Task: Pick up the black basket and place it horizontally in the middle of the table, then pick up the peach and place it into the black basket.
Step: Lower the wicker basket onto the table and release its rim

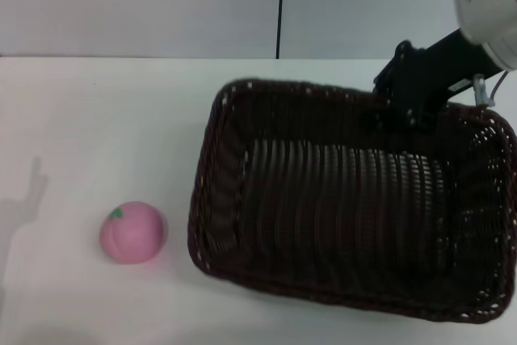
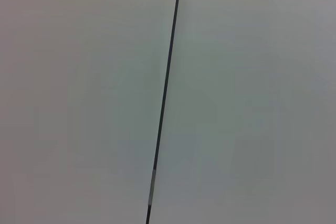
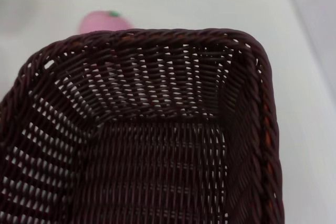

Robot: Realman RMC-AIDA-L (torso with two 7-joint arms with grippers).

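Note:
The black basket (image 1: 347, 208) sits on the right half of the white table (image 1: 97, 119), open side up and slightly skewed. My right gripper (image 1: 401, 101) reaches in from the upper right and sits at the basket's far rim, its dark body merging with the weave. The right wrist view looks down into the basket (image 3: 157, 145). The pink peach (image 1: 132, 232) rests on the table to the left of the basket, apart from it; it also shows beyond the rim in the right wrist view (image 3: 102, 22). My left gripper is out of view.
A pale wall with a dark vertical seam (image 1: 282, 6) stands behind the table; the left wrist view shows only this wall and seam (image 2: 165, 98). A faint shadow (image 1: 28, 199) lies on the table's left side.

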